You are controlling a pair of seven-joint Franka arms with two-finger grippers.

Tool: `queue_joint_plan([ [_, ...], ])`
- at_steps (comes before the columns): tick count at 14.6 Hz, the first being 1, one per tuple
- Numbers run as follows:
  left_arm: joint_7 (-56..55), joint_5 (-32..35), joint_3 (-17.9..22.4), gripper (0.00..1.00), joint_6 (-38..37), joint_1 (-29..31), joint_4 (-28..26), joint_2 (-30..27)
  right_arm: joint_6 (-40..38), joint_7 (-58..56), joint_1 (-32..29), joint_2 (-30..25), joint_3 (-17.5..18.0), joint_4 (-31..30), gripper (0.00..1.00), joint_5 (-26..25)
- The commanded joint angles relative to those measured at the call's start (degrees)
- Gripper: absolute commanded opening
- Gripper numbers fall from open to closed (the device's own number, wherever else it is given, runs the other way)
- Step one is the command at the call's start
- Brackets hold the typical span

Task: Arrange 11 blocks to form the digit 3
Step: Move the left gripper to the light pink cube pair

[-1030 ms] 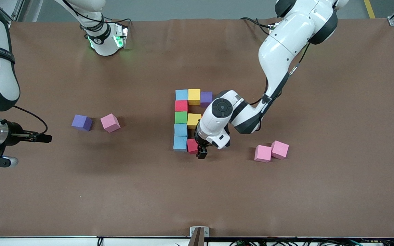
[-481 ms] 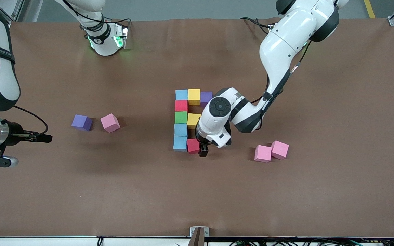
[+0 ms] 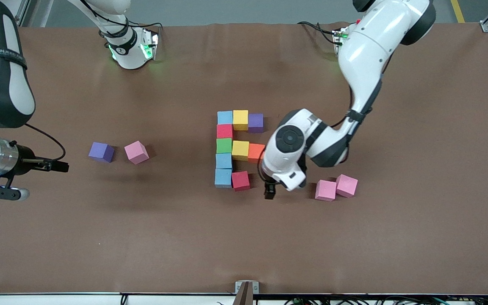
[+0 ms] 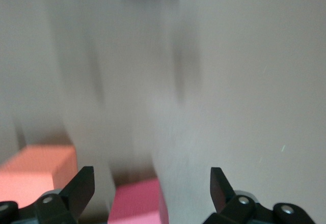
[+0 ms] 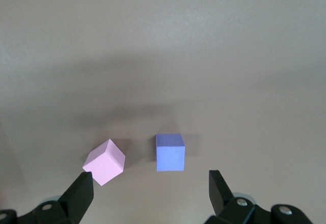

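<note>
Left hand (image 3: pixel 269 192) open, digit 3 (image 3: pixel 235 148) multicoloured, unfinished

The brown desk (image 3: pixel 417 237) carries a cluster of ten touching blocks (image 3: pixel 233 148) just beside the left gripper (image 3: pixel 269 192), toward the right arm's end. Two pink cubes (image 3: pixel 336 187) lie touching near that gripper toward the left arm's end. A purple cube (image 3: pixel 101 151) and a pink cube (image 3: pixel 136 152) sit slightly apart, probably nearest the right gripper (image 3: pixel 59 166).
</note>
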Motion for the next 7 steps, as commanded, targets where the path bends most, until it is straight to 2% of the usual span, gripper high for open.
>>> queue_joint_plan([
  [1,4.4,0.6,-0.3,1.0,-1.3,3.5,-8.0,-6.5,1.0,-0.4,-1.9,-3.5,0.5,-4.2,1.0,-0.1],
  [7,10.5,2.8,-0.2,1.0,-0.5,9.9,-17.5,-11.8,0.9,-0.9,-3.6,-3.6,0.6,-4.3,1.0,1.4],
])
